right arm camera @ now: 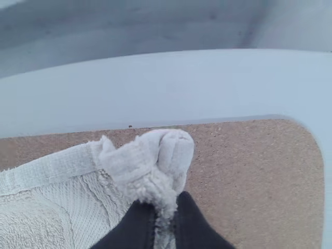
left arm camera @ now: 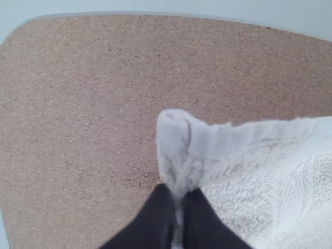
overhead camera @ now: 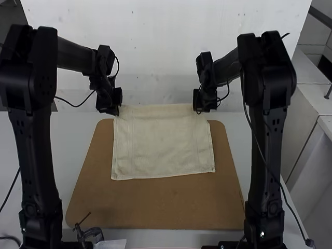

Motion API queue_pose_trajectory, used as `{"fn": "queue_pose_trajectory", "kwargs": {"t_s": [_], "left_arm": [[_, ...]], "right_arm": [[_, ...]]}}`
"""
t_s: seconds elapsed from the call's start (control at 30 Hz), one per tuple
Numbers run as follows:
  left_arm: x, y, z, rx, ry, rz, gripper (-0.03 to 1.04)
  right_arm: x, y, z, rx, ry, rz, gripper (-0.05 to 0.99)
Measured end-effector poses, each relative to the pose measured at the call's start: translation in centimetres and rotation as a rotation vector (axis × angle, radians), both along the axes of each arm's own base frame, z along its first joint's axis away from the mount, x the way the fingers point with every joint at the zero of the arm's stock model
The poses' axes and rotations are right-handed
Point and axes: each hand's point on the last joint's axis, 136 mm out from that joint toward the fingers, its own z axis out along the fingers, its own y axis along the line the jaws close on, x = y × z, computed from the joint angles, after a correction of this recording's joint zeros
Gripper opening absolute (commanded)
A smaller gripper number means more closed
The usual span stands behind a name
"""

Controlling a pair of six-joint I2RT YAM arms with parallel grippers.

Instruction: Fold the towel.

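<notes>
In the high view, the cream towel (overhead camera: 163, 142) lies spread toward the near side, its far edge raised between the two grippers. My left gripper (overhead camera: 118, 111) is at its far left corner, my right gripper (overhead camera: 198, 110) at its far right corner. The left wrist view has the left gripper (left arm camera: 177, 199) shut on a bunched corner of the towel (left arm camera: 249, 171). In the right wrist view, the right gripper (right arm camera: 165, 205) is shut on the other corner, a gathered fold of the towel (right arm camera: 67, 207) standing above its fingertips.
Beneath the towel is a brown board (overhead camera: 155, 207) with rounded corners, on a pale table (overhead camera: 72, 129). A small clamp (overhead camera: 91, 234) sits at the near edge by the left arm's base. Cables run beside both arms.
</notes>
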Motion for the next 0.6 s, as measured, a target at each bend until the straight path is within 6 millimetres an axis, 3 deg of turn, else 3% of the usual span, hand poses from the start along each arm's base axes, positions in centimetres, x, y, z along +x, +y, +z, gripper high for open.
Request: {"fn": "queue_pose_trajectory", "kwargs": {"t_s": [0.17, 0.43, 0.6], "left_arm": [[-2.6, -0.3, 0.5, 0.0, 0.006, -0.009, 0.01], [-8.4, -0.4, 0.2, 0.008, 0.05, -0.042, 0.01], [-12.3, -1.1, 0.2, 0.01, 0.078, -0.081, 0.01]], "right_arm": [[-1.7, -0.1, 1.7, 0.001, -0.029, 0.007, 0.02], [-8.3, 0.5, -1.6, -0.048, 0.063, 0.065, 0.02], [-11.4, -0.2, -1.5, -0.062, 0.071, 0.087, 0.01]]}}
